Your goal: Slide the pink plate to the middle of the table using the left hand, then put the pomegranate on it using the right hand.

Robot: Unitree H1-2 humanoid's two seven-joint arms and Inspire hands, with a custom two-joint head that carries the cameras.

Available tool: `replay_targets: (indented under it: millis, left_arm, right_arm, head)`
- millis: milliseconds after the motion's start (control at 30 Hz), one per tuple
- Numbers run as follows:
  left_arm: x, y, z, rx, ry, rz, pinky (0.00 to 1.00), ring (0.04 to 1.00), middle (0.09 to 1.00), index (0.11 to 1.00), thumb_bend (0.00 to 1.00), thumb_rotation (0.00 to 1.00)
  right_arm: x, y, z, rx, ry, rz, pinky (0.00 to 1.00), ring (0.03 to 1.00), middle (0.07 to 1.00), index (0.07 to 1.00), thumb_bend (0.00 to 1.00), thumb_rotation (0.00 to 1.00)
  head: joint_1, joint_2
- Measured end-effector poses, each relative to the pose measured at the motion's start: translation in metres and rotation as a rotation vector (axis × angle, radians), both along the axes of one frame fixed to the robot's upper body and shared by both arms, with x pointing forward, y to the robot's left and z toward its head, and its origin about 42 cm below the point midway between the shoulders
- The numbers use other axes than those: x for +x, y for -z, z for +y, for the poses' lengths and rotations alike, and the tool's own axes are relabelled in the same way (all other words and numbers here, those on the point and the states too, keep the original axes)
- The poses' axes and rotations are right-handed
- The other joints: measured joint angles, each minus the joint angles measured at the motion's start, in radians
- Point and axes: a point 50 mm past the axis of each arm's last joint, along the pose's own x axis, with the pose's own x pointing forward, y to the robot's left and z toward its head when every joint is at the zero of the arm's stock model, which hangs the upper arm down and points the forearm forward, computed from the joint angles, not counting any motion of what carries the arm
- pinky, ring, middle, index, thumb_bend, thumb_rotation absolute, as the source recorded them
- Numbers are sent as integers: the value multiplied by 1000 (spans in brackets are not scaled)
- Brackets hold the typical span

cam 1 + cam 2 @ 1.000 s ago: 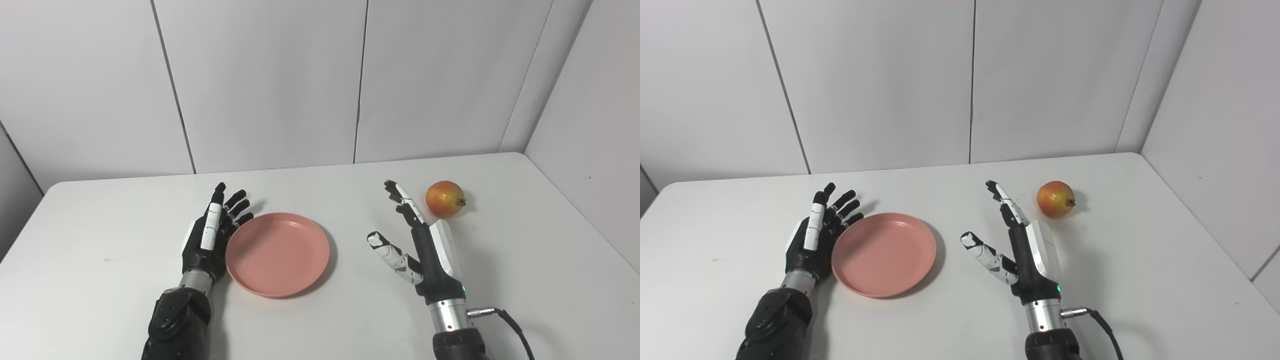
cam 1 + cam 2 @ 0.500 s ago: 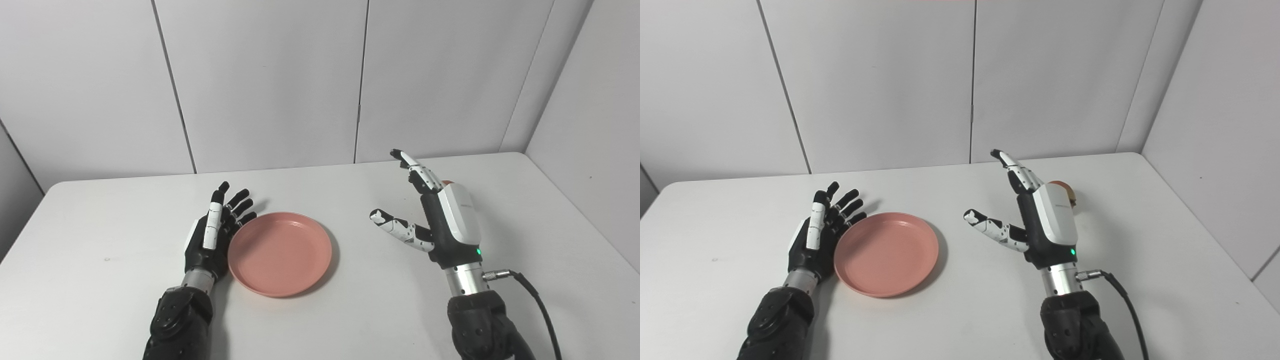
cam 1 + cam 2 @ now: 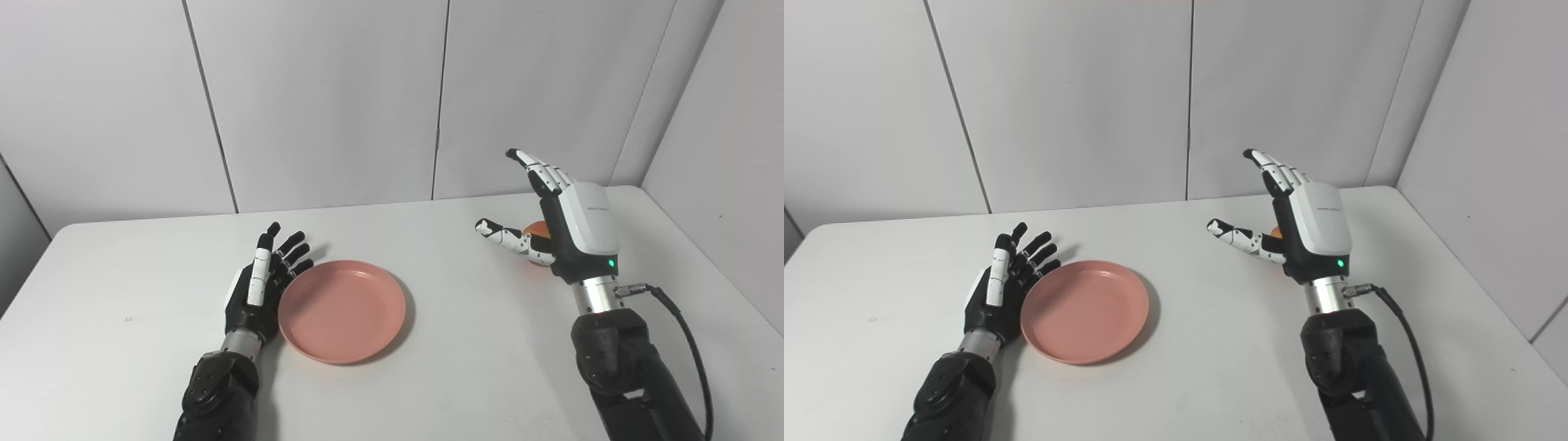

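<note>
The pink plate lies flat on the white table, a little left of the middle. My left hand rests open on the table, its fingers spread against the plate's left rim. My right hand is raised above the table at the right, open, fingers pointing up and thumb out to the left. The pomegranate sits behind that hand; only a small orange patch shows between thumb and palm. It also peeks out as the pomegranate in the right eye view.
Grey wall panels stand close behind the table, and a side wall runs along its right edge. A black cable trails from my right wrist.
My right hand has risen and moved back and to the right, now covering most of the pomegranate. The plate crept slightly right at first; the left hand has hardly moved.
</note>
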Motion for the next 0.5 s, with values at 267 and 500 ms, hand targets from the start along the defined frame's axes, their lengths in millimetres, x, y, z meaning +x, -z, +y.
replay_targets:
  millis: [267,500]
  left_arm:
    - [0,0,-1,1,2,0,810,867,864,1000,891,802]
    - [0,0,-1,3,8,-2,817,857,855,1000,898,800]
  right_arm:
    - [20,-10,-18,-82,59,-5,767,786,814,795,829,975]
    - [39,-6,-24,-163,92,41,801,803,818,802,840,949]
  head:
    - [2,0]
    - [0,2]
